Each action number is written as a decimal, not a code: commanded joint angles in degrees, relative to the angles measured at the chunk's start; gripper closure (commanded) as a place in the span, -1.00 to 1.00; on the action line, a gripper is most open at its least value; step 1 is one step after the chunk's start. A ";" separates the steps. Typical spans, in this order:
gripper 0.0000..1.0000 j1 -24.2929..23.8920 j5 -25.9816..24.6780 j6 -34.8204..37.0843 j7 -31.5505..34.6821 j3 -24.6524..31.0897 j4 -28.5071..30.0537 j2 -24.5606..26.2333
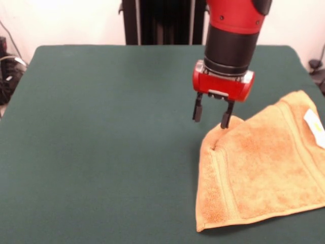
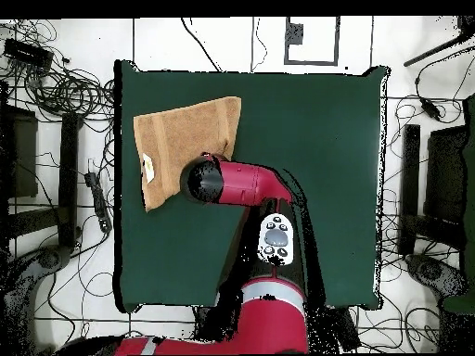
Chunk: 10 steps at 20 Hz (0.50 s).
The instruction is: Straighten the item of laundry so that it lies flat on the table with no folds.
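Orange-tan hand towel point(image 1: 264, 168) lies at one side edge of the green table point(image 1: 101, 127), all of it short of the rim. It reads as folded over: outline is roughly four-sided but wider at one end, woven band and white label point(image 1: 314, 127) showing on top.

Gripper point(image 1: 212, 116) hangs just above the towel's raised corner, fingers parted, one tip at or touching the cloth, nothing held.

Judged step: approach for a corner grasp. The next move likely calls for lowering, pinching only the upper layer, then drawing it out across the open table to unfold.

Orange-tan towel point(image 1: 264, 168) with white label point(image 1: 315, 127) on dark green table point(image 1: 101, 127)
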 commanded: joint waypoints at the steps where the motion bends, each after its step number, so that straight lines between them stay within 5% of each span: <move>1: -1.00 1.20 1.60 -2.56 10.86 1.88 1.86 6.10; 10: -1.00 1.95 1.84 -2.59 10.81 1.10 0.06 7.12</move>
